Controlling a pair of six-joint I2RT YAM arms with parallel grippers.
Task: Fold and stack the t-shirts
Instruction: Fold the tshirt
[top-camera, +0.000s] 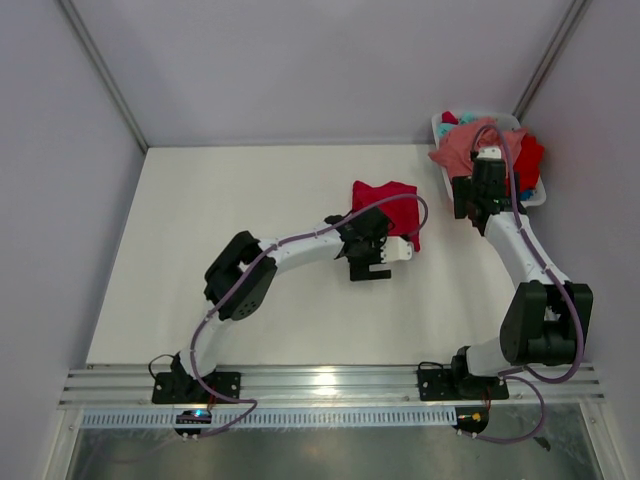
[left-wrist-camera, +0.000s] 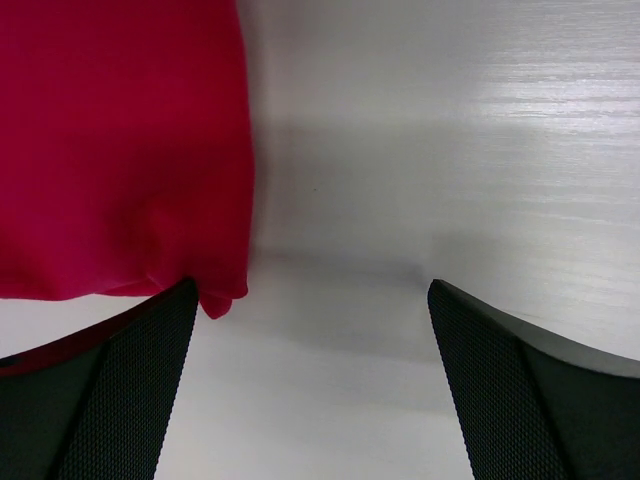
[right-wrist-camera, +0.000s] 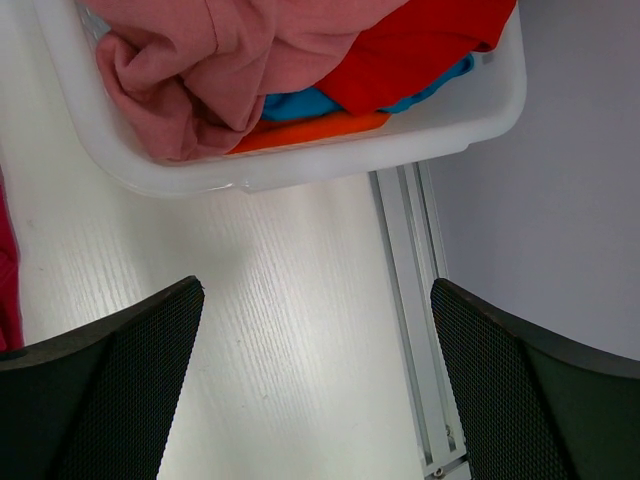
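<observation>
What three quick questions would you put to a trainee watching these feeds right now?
1. True or false: the left pincer is shut on the red t-shirt.
2. How many t-shirts lie on the table outside the white basket?
3. The right pincer is: A open, near the basket; B shut, inside the basket; C over the red t-shirt.
Key: 1 false: it is open, with the red t-shirt beside one finger. 2 one. 3 A.
</observation>
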